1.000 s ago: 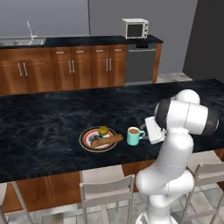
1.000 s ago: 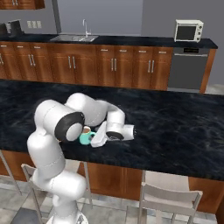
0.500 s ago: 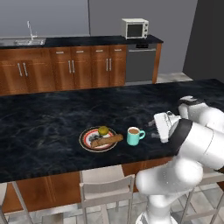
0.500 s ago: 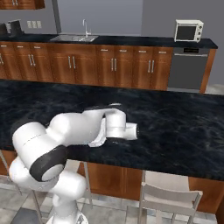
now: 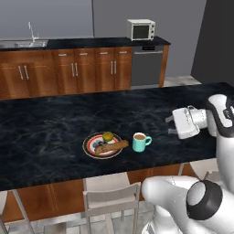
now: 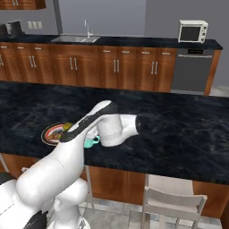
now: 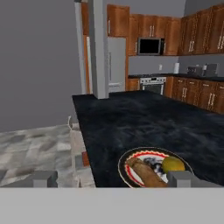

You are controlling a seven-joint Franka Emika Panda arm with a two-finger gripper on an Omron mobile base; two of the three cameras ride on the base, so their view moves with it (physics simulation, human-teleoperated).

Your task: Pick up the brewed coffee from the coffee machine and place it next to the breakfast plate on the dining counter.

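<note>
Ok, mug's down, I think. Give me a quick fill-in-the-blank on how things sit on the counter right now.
1. The teal mug stands on the dining counter just beside the ____ with the dark red rim.
2. The gripper is ____, holding nothing, and apart from the mug.
3. On the breakfast plate, a yellow-green fruit lies next to a brown ____.
4. On the back counter, a white ____ sits above the dishwasher.

Missing words: plate; open; roll; microwave

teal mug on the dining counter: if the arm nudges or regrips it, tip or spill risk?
The mug stands upright beside the plate, short and squat, so probably slides rather than tips. It looks filled near the rim with light brown liquid, so a sharp push may slosh. The handle sticks out sideways; a push there would likely spin it.
</note>
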